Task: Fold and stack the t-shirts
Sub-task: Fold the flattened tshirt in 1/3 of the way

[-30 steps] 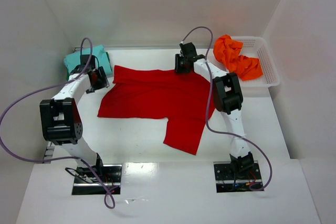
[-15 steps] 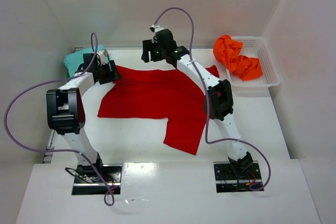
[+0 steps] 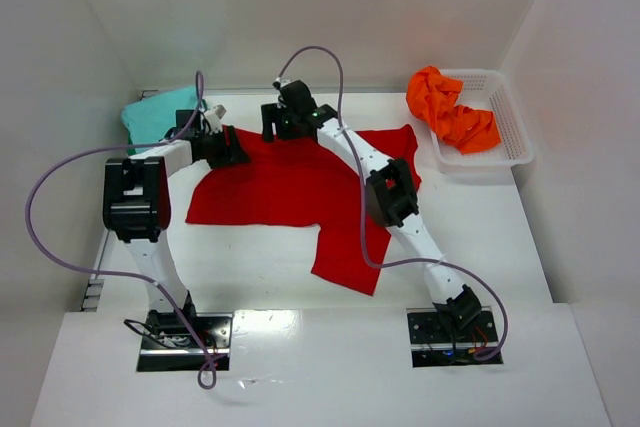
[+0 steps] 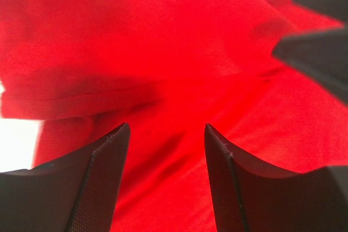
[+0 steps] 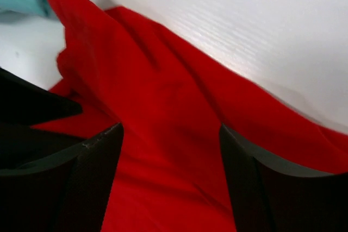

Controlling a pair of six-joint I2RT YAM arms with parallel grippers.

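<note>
Top external view is showing the red t-shirt (image 3: 290, 187) lying spread on the counter (image 3: 250, 267), its back edge directly under the left jaws and the right jaws. Both are standing apart, gripping nothing. Probably best: closing on that edge together, then lifting evenly, keeping the fold straight.

Bright, even overhead light fills the scene, leaving only faint shadows and glare on the near table (image 3: 285, 319) (one small hot patch). Wrist views look soft, the red t-shirt (image 4: 163, 52) oversaturated.
</note>
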